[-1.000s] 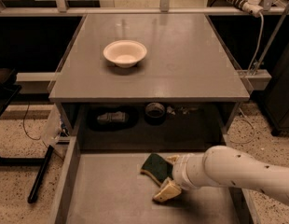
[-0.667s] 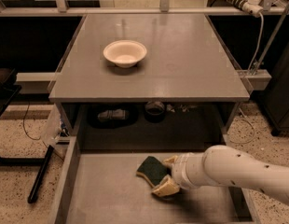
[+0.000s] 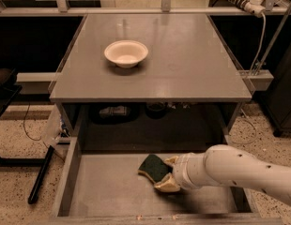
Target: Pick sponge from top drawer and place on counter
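Note:
The sponge [image 3: 151, 167], dark green on top with a yellow edge, is in the open top drawer [image 3: 108, 191], just right of its middle. My gripper [image 3: 165, 174] reaches in from the right on a white arm. Its two tan fingers [image 3: 166, 186] sit on either side of the sponge's right end and are shut on it. The sponge is tilted and low over the drawer bottom. The grey counter [image 3: 183, 64] lies above and behind the drawer.
A white bowl [image 3: 126, 53] stands on the counter's left half. A dark shelf recess [image 3: 155, 114] with clutter lies under the counter behind the drawer. Low grey drawer walls [image 3: 68, 177] run along both sides. A power strip and cable [image 3: 256, 13] are at the far right.
My gripper has closed on the sponge, and the sponge sits in much the same place in the drawer.

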Motion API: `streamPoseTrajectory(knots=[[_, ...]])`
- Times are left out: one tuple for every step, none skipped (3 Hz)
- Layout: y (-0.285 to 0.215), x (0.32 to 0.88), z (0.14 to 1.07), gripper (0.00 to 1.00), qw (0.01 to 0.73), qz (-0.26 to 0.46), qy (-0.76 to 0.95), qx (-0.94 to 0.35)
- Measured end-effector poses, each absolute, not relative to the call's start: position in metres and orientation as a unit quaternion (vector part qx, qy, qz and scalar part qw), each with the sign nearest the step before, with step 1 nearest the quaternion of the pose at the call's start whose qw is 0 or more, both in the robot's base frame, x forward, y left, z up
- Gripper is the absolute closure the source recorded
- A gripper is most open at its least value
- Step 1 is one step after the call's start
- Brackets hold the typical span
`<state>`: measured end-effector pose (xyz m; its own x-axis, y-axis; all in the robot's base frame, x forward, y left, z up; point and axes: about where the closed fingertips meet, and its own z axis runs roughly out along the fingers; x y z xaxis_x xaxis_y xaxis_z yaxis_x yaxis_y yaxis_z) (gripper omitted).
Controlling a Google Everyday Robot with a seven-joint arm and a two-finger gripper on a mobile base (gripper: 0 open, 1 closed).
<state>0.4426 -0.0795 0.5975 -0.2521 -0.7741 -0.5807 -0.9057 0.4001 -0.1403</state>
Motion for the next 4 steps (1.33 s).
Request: streamPoseTrajectory(knots=[[-0.079, 0.444, 0.616, 1.00, 0.296, 0.118, 0.778, -0.542], [-0.077, 0.443, 0.658, 1.00, 0.293, 0.144, 0.762, -0.559], [-0.082, 0.446, 0.704, 1.00, 0.288, 0.158, 0.752, -0.571], [-0.095, 0.452, 0.751, 1.00, 0.292, 0.139, 0.748, -0.580]])
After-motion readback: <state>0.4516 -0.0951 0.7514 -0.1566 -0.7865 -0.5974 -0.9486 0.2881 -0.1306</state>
